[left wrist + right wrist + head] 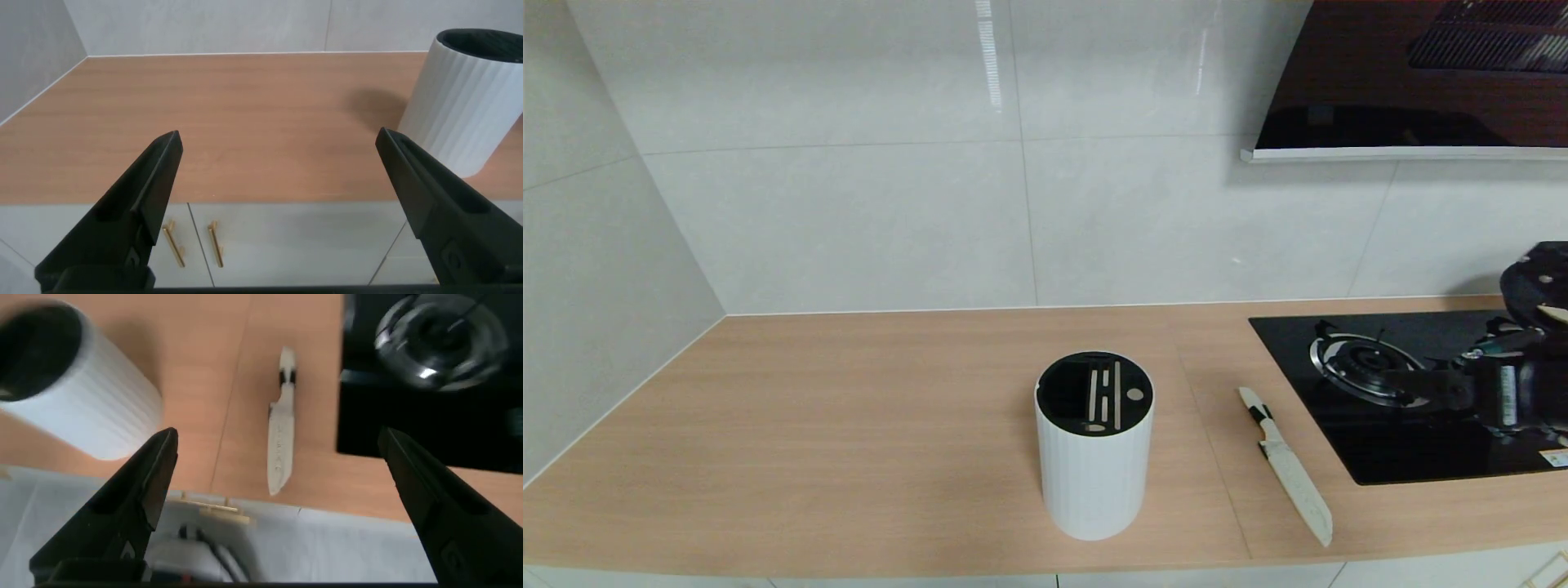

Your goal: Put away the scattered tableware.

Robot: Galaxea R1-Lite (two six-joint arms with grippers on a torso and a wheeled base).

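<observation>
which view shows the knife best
The head view: the knife lies whole on the counter between the holder and the hob, handle and blade distinct. The right wrist view also shows it whole, from above. The left wrist view faces the holder and counter.

bright, even light; a glare streak runs down the wall tiles [988,57], the white holder [1094,465] drops a soft shadow on the counter [849,408] beside it.

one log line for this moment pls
knife flat on counter right of holder | left gripper open, empty | right gripper open, empty, over cooktop
</observation>
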